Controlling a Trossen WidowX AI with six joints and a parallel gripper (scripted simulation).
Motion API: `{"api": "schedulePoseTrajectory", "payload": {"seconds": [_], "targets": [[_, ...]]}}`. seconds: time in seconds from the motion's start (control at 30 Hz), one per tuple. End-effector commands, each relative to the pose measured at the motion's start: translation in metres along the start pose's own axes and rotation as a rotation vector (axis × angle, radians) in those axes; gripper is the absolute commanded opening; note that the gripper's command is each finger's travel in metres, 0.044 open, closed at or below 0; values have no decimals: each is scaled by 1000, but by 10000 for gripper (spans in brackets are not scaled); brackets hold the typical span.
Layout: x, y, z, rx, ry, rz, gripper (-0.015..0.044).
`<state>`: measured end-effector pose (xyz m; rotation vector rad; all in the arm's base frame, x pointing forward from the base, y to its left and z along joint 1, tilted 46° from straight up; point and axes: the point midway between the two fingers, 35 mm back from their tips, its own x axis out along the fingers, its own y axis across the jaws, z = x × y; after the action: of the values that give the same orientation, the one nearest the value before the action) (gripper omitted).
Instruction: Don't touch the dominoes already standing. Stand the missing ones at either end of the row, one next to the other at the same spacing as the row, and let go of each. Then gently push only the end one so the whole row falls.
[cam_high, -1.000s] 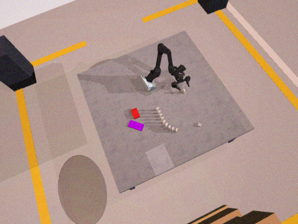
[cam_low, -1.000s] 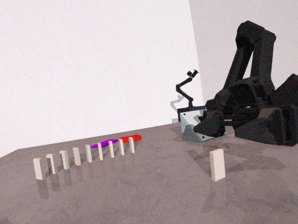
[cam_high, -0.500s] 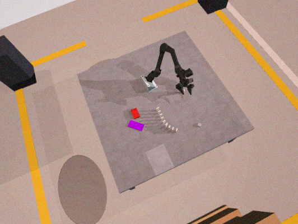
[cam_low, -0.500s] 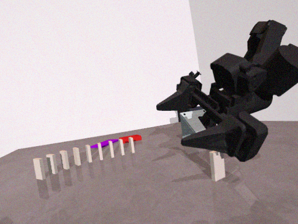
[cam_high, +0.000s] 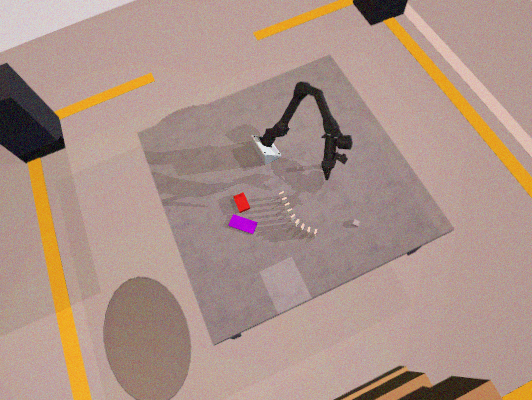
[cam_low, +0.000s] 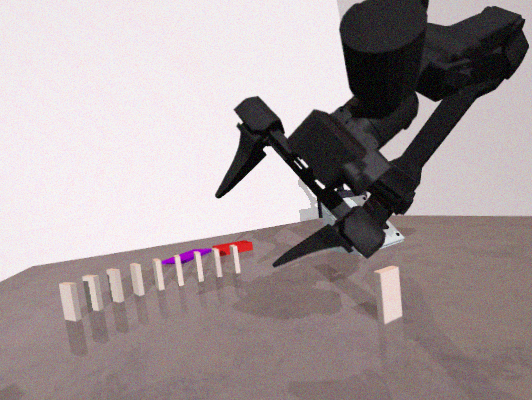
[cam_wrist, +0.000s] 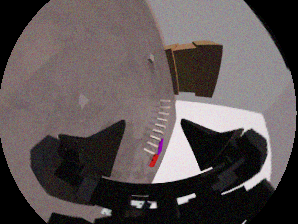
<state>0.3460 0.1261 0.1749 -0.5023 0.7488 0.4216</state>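
Several cream dominoes stand in a curved row, with the row's middle (cam_high: 293, 216) (cam_low: 136, 279) (cam_wrist: 157, 131) undisturbed and all upright. One separate domino (cam_low: 389, 295) stands upright at the right in the exterior view, well apart from the row; in the top view the gripper seems to hide it. My gripper (cam_high: 327, 177) (cam_low: 246, 230) (cam_wrist: 153, 121) is open and empty, raised above the table and rolled sideways, with one finger higher than the other. A small pale block (cam_high: 356, 223) (cam_wrist: 151, 59) lies right of the row in the top view.
A red block (cam_high: 242, 202) (cam_low: 240, 247) (cam_wrist: 153, 160) and a purple block (cam_high: 243, 224) (cam_low: 187, 256) (cam_wrist: 160, 146) lie beside the row. The arm's pale base plate (cam_high: 271, 155) is behind the row. A pale patch (cam_wrist: 82, 101) in the wrist view is unclear.
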Motion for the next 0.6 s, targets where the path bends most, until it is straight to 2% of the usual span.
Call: {"api": "schedulePoseTrajectory", "payload": {"seconds": [0.0,0.1,0.23,0.57], "targets": [[-19,24,-12,-352,72,392,440],[-45,38,-14,-492,18,648,440],[-89,48,-4,-573,-164,923,440],[-97,49,0,-577,-205,959,440]]}}
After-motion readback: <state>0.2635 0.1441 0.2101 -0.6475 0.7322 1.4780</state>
